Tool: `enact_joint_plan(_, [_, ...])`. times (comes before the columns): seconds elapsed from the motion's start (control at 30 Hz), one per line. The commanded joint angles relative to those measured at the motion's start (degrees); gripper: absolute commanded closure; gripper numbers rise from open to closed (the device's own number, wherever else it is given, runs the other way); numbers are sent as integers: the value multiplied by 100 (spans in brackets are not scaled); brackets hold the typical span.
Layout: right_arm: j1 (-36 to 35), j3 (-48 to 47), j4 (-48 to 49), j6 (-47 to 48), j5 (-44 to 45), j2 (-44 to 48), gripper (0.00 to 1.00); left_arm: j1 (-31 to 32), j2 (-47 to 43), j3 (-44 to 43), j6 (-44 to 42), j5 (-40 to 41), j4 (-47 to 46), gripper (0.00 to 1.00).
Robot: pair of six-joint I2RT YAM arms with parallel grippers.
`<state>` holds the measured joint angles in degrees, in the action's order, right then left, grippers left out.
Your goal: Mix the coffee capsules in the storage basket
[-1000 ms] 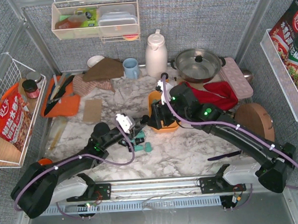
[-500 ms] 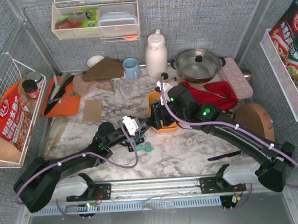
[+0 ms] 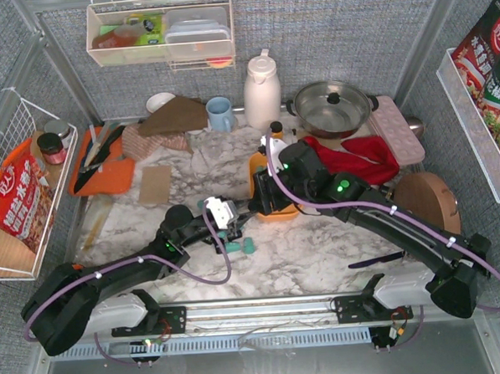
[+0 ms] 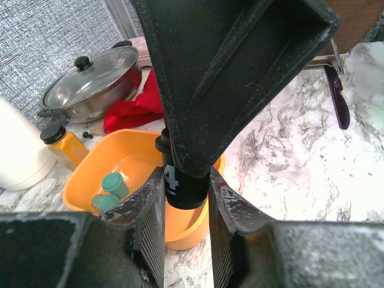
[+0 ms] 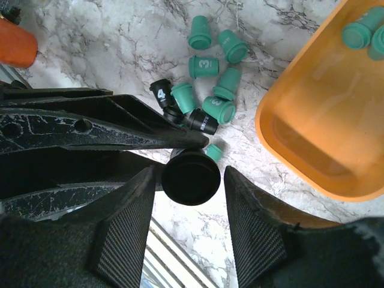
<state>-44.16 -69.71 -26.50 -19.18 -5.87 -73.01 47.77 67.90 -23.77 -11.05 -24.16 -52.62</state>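
Observation:
The orange storage basket [image 3: 259,164] sits mid-table under my right wrist; it also shows in the left wrist view [image 4: 129,157] and the right wrist view [image 5: 324,132]. A few teal capsules [image 4: 113,187] lie inside it. Several teal and black capsules [image 5: 207,90] lie loose on the marble beside it, also visible from above [image 3: 243,244]. My left gripper [image 4: 186,201] is shut on a black capsule marked 4 [image 4: 180,189], next to the basket's near rim. My right gripper [image 5: 189,177] is open with its fingers on either side of that capsule's end [image 5: 191,177]. The two grippers meet in the top view [image 3: 244,211].
A lidded pot [image 3: 330,106], red cloth [image 3: 362,156], white thermos [image 3: 262,90], blue mug [image 3: 220,113] and pink egg tray [image 3: 396,129] stand behind. A small orange bottle [image 4: 65,144] is beside the basket. A dark utensil [image 3: 375,258] lies front right.
My left gripper has moved only slightly right, still holding the black capsule beside the right gripper. The right gripper stayed nearly still, closing partly around the capsule.

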Motion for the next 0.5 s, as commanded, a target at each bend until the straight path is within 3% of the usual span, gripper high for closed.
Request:
enact_joint_plan(0.0, [-5, 31, 100, -24, 16, 15, 48, 6, -33, -65, -56, -100, -201, 100])
enact_joint_plan(0.23, [-5, 133, 239, -84, -6, 17, 49, 26, -40, -93, -42, -107, -222, 100])
enact_joint_plan(0.37, [-5, 210, 337, -112, -11, 58, 58, 31, -29, -110, -20, -123, -205, 100])
enact_joint_plan(0.43, [-5, 207, 347, -112, 4, 67, 64, 29, -17, -110, -5, -133, -182, 89])
enact_joint_plan(0.47, [-5, 212, 347, -112, 19, 75, 69, 29, -14, -118, 9, -128, -160, 75])
